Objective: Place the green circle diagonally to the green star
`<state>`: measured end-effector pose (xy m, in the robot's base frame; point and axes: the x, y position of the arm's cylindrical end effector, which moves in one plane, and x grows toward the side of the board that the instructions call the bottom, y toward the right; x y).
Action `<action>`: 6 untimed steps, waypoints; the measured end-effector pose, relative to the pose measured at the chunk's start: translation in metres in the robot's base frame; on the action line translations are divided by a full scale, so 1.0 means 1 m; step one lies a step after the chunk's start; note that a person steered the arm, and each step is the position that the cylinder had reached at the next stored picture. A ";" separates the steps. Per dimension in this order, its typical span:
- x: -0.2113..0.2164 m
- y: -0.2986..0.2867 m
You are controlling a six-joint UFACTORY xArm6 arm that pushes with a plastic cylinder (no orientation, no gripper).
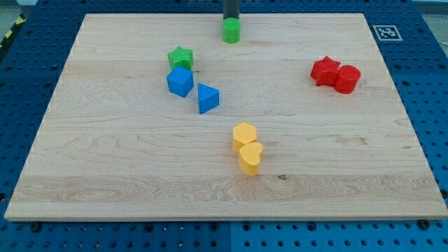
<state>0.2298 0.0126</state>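
Green circle (232,31) touching my tip (231,19), rod upright above; green star (180,57) apart.

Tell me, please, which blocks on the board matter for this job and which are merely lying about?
For the job: green circle, just below my tip; green star.

Lying about: blue cube, blue wedge, red star, red cylinder, yellow hexagon, yellow heart.

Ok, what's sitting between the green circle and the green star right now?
Nothing: in the camera view only bare board separates the green circle from the green star. My tip sits just above the circle, on the view's top side.
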 end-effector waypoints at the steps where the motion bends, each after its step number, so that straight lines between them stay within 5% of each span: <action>1: 0.021 0.003; 3: 0.026 0.035; 6: 0.052 -0.011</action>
